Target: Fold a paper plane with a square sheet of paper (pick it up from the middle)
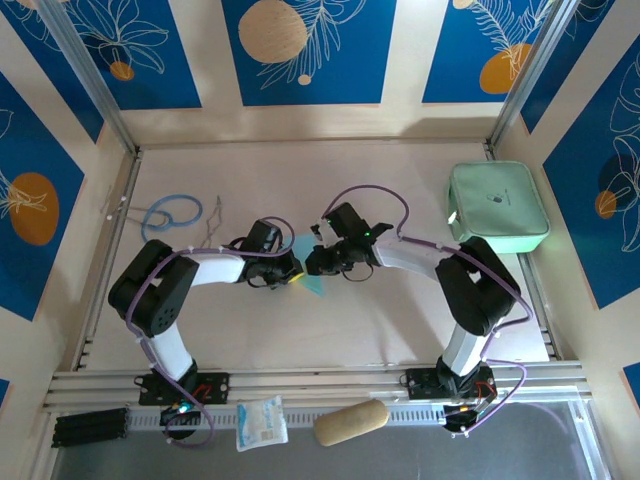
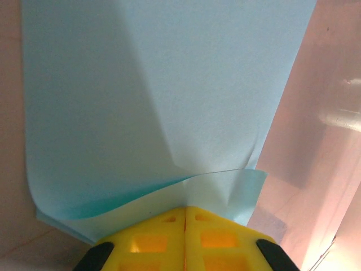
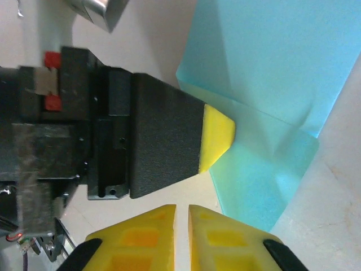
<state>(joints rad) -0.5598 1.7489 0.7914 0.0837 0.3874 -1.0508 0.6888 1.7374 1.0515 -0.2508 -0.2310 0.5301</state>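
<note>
**A:** Where's the light-blue paper sheet (image 2: 169,84)?
**B:** Mid bench (image 1: 400,330), lying between the two arms. It's partly folded, with a diagonal crease across it and one flap curling up at the edge nearest the left wrist.
**A:** Left end effector (image 2: 185,217)?
**B:** Closed, pads meeting on a hairline seam, tips at the sheet's folded edge. From the right wrist, its yellow fingertip (image 3: 217,138) sits on the paper. Can't tell if a layer is pinched.
**A:** Right end effector (image 3: 181,217)?
**B:** Narrow. Pads a thin slit apart, nothing between them, just beside the sheet and near the left tip.
**A:** Anything else?
**B:** Mint-green zip case (image 1: 497,207) far right, well apart. White snack packet (image 1: 261,422) at the near edge, by the left base.
</note>
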